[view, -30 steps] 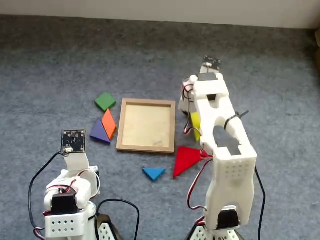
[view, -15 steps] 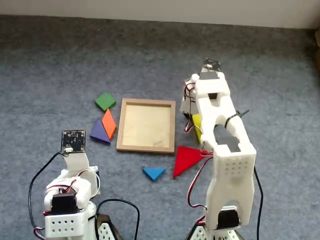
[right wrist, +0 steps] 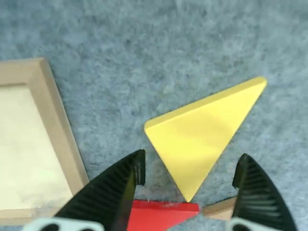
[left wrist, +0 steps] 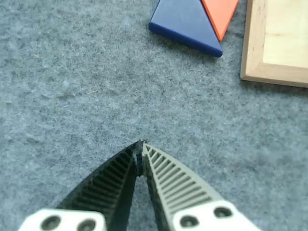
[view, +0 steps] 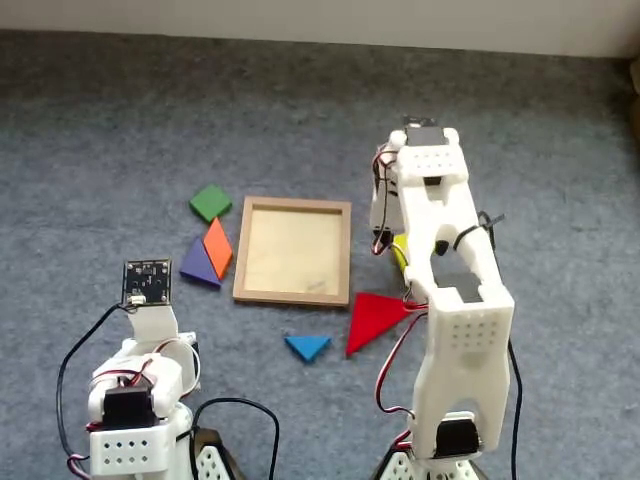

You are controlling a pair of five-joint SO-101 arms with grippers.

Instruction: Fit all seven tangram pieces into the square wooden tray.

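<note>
High view is showing a grey carpeted desk [view: 120, 120] carrying everything, with the right arm [view: 455, 330] stretching up its right side, well past the tray, and the left arm [view: 135, 400] sitting folded low at the near left. The square wooden tray [view: 290, 297] is lying flat in the middle with no piece inside it. The red triangle [view: 372, 318] is lying just off the tray's near right corner, partly tucked under the right arm. The yellow triangle [right wrist: 202, 134] is lying on the carpet beside the tray's right rim, one corner pointing toward the red triangle. The right gripper [right wrist: 191, 159] is hanging over that corner with its fingers spread wide, one on each side; whether they are touching the piece is hard to judge. A sliver of tan wood [right wrist: 219, 209] is peeking out next to the red triangle, possibly another piece. Left of the tray, the dark blue triangle [view: 198, 264] and the orange parallelogram [view: 217, 247] are lying edge to edge, and the green square [view: 210, 203] is sitting just beyond them. The small blue triangle [view: 307, 346] is resting near the tray's front rim, left of the red triangle. The left gripper [left wrist: 141, 147] is hovering over bare carpet with its fingers pressed together, near the dark blue triangle.
</note>
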